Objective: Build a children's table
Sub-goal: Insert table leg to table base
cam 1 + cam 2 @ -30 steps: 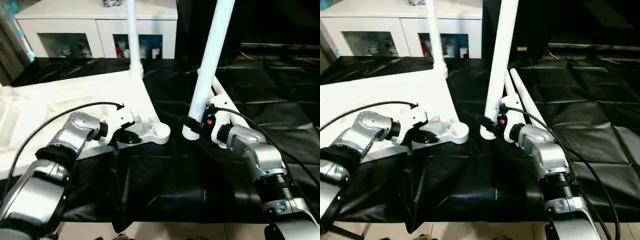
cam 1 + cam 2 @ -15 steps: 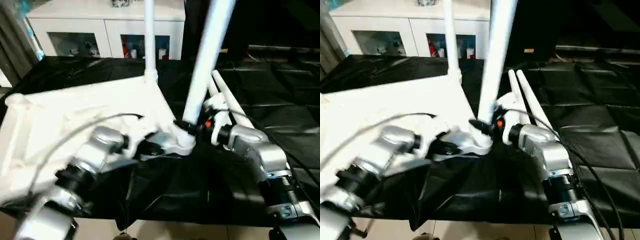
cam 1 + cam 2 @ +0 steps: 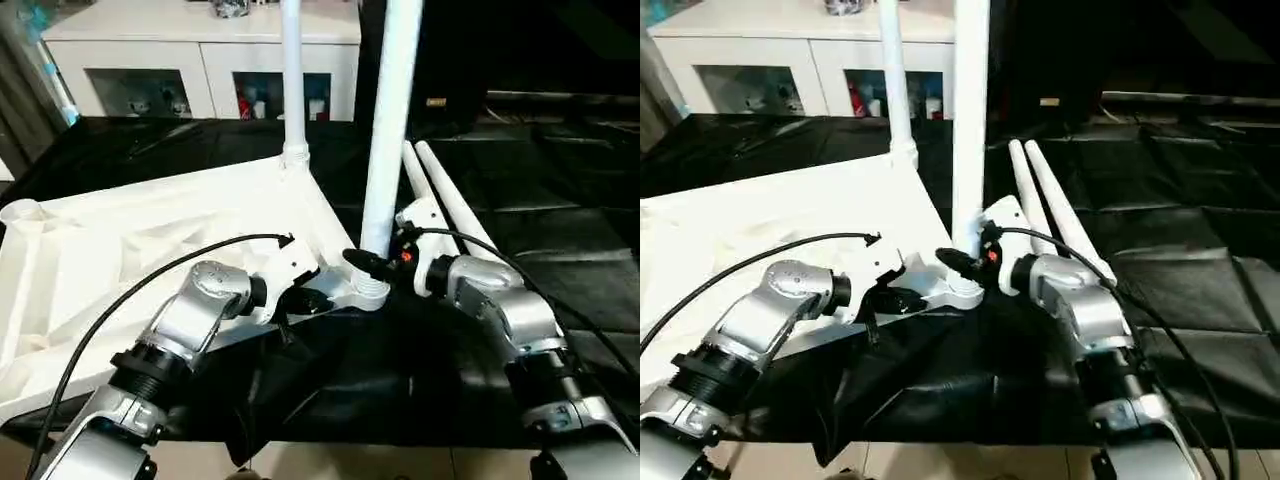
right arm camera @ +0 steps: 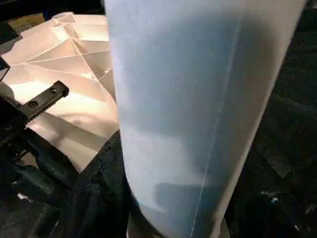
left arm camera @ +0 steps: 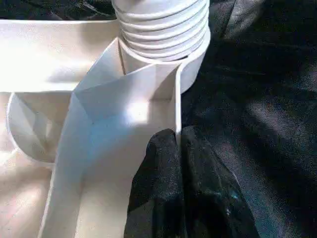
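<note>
R pincer point(image 3: 372, 264) clamps leg point(image 3: 388, 120), now seated in socket point(image 3: 366, 290); L pincer point(image 3: 312, 300) grips tabletop rim point(image 5: 177, 119).

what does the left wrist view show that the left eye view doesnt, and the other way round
Left wrist view alone: the ridged threaded end of the leg entering the corner socket, with several ridges above its rim, and the left end effector pinching the tabletop's thin edge wall just below that socket.

Left eye view alone: the right end effector gripping that upright leg, another leg standing in the far corner, two spare legs lying on the black cloth, and the white cabinet behind.

Both: the upturned tabletop, that socket and the black cloth.
</note>
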